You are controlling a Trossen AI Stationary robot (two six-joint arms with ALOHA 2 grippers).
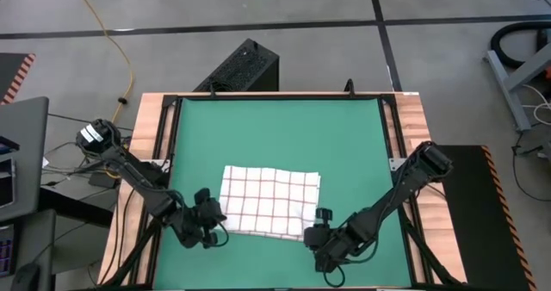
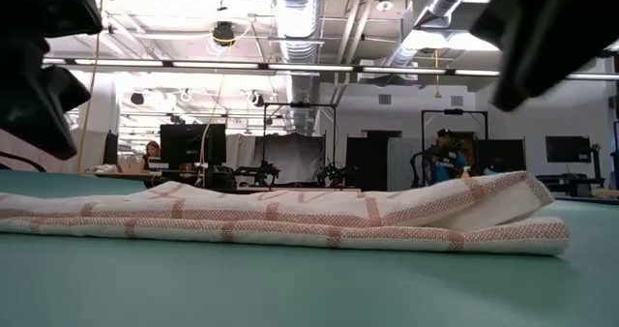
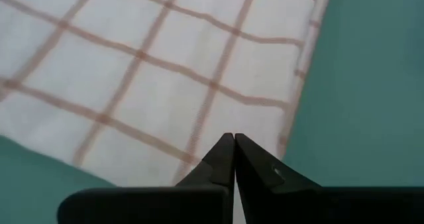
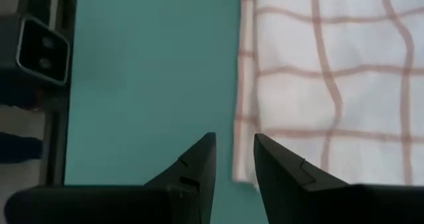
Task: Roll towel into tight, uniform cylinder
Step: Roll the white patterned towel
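The towel (image 1: 271, 202), white with a red-brown grid, lies folded flat in several layers on the green mat (image 1: 275, 127), toward the mat's near edge. It also shows in the low view (image 2: 290, 216), its right end thicker. My left gripper (image 1: 219, 226) is shut and hovers over the towel's near left corner (image 3: 218, 128). My right gripper (image 1: 315, 233) is slightly open and hovers by the towel's near right corner (image 4: 246, 174), over bare mat beside the towel's edge. In the low view both grippers show as dark shapes above the towel.
Dark rails and wooden strips (image 1: 151, 127) frame the mat on the left and right. A small camera block (image 4: 43, 48) sits at the mat's edge near my right gripper. A black box (image 1: 245, 67) stands beyond the far edge. Bare mat lies far of the towel.
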